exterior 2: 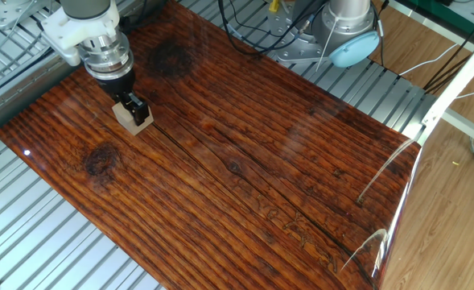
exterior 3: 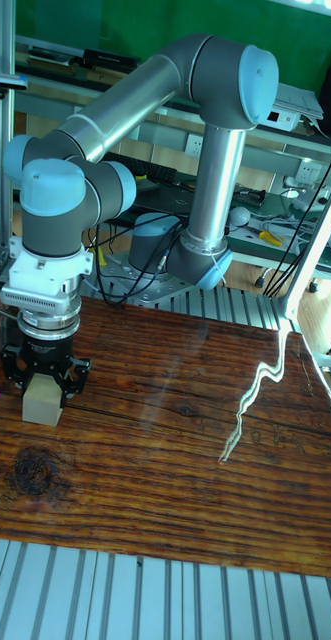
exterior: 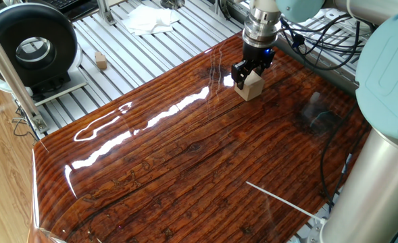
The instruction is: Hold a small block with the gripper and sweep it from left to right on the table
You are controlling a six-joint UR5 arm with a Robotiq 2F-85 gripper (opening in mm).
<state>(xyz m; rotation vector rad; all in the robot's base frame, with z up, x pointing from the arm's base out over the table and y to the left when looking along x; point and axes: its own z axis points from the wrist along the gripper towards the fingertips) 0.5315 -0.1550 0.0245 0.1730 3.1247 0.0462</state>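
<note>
The small block (exterior: 251,85) sits on the worktop (exterior: 185,155) near one end of the glossy board, close to its edge, and the gripper (exterior: 250,69) comes straight down over it. The black fingers (exterior 2: 141,106) pinch the block from opposite sides, gripping its upper part, so the lower half shows pale below them in all three views. That high hold looks deliberate: the block's underside can ride on the wood while the fingers stay off the surface. Whether the base is touching the board or hanging just above it I cannot tell; in the tall fixed view the small block (exterior 3: 42,402) appears to rest on the grain.

The wrist stands upright, which keeps the block's bottom face flat to the worktop, a sensible posture for a sliding stroke rather than a lift. In the tall fixed view the gripper (exterior 3: 43,375) is at the left end of the worktop (exterior 3: 185,470), with the whole stretch of board open to its right. I judge this to be the start of the sweep, with the grasp made and the travel still to do.

Off the board, on the ribbed aluminium slats (exterior: 117,54), lie a tinier brownish block (exterior: 101,61) and a white cloth (exterior: 149,19), both well apart from the path.
</note>
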